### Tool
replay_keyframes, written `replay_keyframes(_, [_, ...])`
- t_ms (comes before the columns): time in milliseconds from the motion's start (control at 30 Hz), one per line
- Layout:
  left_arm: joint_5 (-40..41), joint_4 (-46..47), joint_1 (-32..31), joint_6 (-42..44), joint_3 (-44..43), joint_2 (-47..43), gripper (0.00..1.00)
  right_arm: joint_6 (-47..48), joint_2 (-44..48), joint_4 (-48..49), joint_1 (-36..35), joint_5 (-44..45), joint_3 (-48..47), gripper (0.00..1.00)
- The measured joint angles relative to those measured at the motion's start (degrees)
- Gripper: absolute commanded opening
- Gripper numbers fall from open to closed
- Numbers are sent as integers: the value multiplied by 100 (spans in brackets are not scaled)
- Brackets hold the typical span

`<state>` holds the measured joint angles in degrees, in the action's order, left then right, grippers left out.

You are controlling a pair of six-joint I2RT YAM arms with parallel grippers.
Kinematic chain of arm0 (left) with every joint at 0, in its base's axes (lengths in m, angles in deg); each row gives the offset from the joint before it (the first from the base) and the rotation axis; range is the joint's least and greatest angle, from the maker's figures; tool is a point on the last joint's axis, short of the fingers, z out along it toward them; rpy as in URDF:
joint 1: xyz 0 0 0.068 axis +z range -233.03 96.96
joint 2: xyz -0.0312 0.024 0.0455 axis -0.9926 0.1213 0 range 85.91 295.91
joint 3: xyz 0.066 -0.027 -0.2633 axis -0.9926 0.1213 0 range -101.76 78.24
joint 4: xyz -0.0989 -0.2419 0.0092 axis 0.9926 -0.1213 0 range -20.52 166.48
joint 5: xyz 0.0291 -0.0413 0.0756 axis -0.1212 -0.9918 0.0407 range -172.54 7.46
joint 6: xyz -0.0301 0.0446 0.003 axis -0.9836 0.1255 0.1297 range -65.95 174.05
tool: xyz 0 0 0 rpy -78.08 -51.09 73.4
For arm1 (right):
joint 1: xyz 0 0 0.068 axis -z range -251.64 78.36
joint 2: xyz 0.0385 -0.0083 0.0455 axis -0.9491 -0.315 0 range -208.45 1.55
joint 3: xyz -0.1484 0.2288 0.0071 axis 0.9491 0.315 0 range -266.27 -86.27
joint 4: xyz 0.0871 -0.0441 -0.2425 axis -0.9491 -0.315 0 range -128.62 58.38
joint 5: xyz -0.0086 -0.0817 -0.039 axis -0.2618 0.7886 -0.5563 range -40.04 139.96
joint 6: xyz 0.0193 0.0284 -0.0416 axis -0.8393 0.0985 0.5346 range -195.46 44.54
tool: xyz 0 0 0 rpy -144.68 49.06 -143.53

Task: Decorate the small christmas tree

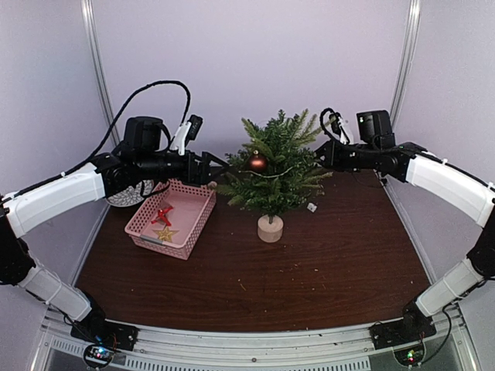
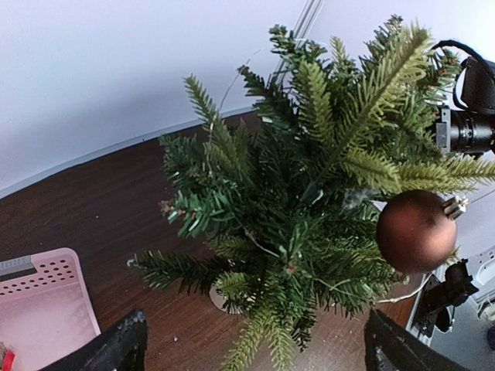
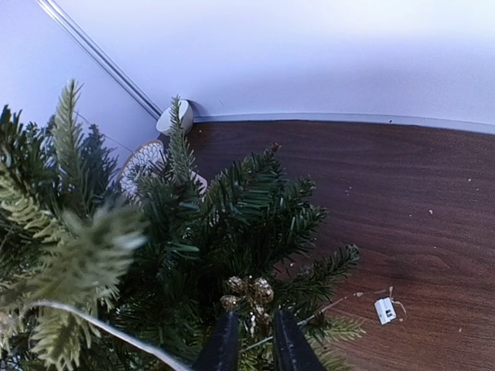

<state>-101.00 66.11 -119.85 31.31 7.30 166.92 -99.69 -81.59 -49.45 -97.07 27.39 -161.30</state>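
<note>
On the dark wood counter (image 1: 309, 263), toward its back and just right of a pink basket (image 1: 193, 226), the small christmas tree (image 1: 274, 166) stands upright between two arms. The left gripper (image 1: 220, 165) gapes wide at its flank, and the right gripper (image 3: 249, 334), fingers barely parted, meets a gold cluster (image 3: 249, 292) among the needles (held or not, one cannot tell). Released unseated, the cluster could drop through the branches, and a snagged twig might tip the light tree or shake off its brown bauble (image 1: 257, 161); plain pale walls (image 1: 232, 62) enclose the speck-strewn surface.

I see the dark green small christmas tree (image 1: 274, 171), a brown bauble (image 1: 257, 162), a pink perforated basket (image 1: 199, 224), and a dark wood-grain table (image 1: 325, 255).
</note>
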Motion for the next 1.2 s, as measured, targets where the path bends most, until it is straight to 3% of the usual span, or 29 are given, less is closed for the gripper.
replay_keyframes(133, [2, 9, 66, -59, 2, 0, 97, 57, 179, -146, 0, 94, 0, 24])
replay_keyframes(400, [52, 120, 140, -232, 223, -166, 98, 96, 684, -304, 31, 219, 66, 42])
replay_keyframes(667, [409, 164, 271, -424, 826, -763, 98, 118, 1355, -474, 297, 105, 411, 62])
replay_keyframes(867, [619, 195, 245, -313, 1436, -1123, 98, 74, 1768, -555, 492, -179, 584, 69])
replay_keyframes(1033, [968, 332, -173, 208, 2232, -1480, 98, 81, 2092, -348, 557, -396, 1429, 68])
replay_keyframes(1200, [1648, 1104, -1283, 627, 3213, -1576, 98, -90, 2487, 308, 562, -531, 2909, 67])
